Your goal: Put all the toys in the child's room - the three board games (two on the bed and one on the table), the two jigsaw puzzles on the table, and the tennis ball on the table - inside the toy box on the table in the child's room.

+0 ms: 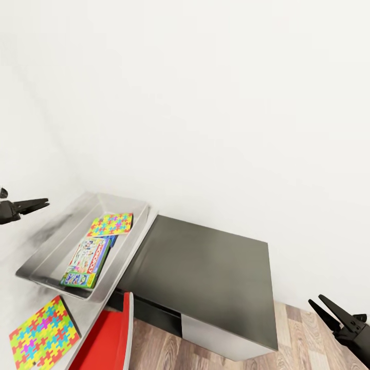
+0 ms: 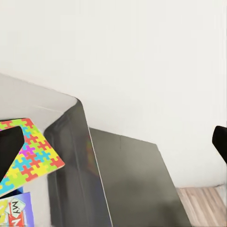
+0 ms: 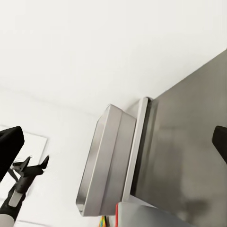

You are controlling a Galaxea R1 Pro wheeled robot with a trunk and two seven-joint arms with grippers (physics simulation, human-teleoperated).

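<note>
The light grey toy box (image 1: 51, 254) stands on the table (image 1: 15, 303) at the left. Inside it lie one jigsaw puzzle (image 1: 110, 224) and a Monopoly board game (image 1: 88, 262). A second jigsaw puzzle (image 1: 43, 334) lies on the table in front of the box. My left gripper (image 1: 43, 204) hovers open beside the box's far left corner, holding nothing. The left wrist view looks over the boxed puzzle (image 2: 28, 151) and the box wall (image 2: 71, 161). Low at the right, above the floor, my right gripper (image 1: 326, 307) is open and empty. The tennis ball and the bed are out of view.
A lower dark grey cabinet (image 1: 205, 277) adjoins the table on the right, against the white wall. A red chair (image 1: 105, 339) stands in front of the table. Wood-plank floor (image 1: 308, 344) shows at the lower right.
</note>
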